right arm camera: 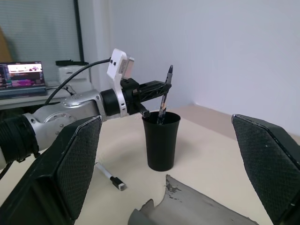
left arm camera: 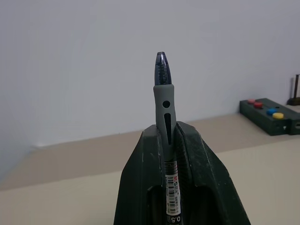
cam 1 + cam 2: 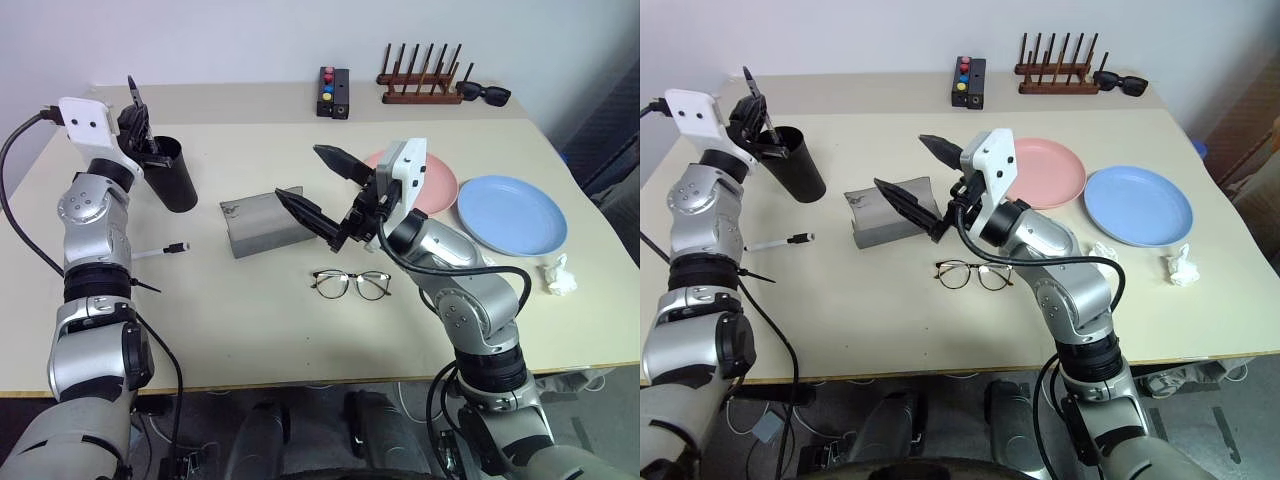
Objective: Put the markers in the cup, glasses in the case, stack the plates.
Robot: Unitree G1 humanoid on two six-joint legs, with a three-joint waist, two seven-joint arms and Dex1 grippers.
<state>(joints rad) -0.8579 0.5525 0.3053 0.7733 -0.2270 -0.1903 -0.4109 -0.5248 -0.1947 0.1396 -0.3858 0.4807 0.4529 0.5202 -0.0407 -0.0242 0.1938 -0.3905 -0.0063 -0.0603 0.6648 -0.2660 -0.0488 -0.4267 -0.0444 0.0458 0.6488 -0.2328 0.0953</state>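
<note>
Here we see our left gripper pinched on a dark marker with a grey rubbery grip and a sticker reading "0.5"; its lower end dips into the tall, smooth black cup. The white marker with a black cap lies flat on the table near the cup. Next comes the soft grey case, folded open. Our right gripper hangs above it, fingers wide apart and holding nothing. Thin round glasses lie in front of the case. The pink plate and blue plate sit side by side, not stacked.
</note>
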